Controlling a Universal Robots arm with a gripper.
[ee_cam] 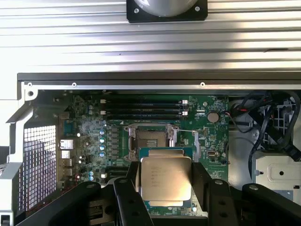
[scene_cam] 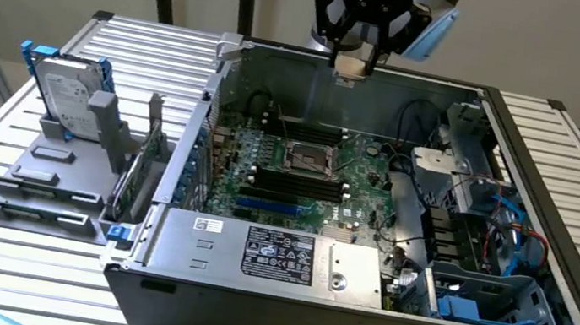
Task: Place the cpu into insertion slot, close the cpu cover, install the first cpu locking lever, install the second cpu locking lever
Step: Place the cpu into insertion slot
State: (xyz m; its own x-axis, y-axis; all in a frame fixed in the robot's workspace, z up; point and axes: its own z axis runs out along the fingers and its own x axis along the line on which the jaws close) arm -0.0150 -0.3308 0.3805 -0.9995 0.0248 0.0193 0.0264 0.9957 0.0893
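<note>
Above the far side of the open grey computer case [scene_cam: 279,76], the black gripper [scene_cam: 353,56] pinches the small pale tan-silver square cpu [scene_cam: 351,65], well apart from the square black, silver-rimmed insertion slot [scene_cam: 308,158]. In the wrist view, black fingers [ee_cam: 129,188] clamp two opposite edges of the cpu [ee_cam: 165,179]. It lies flat, its edges parallel to those of the insertion slot [ee_cam: 150,140]; being square, it has no long axis. A skewed descent or a slip in the pinch could bend socket pins.
</note>
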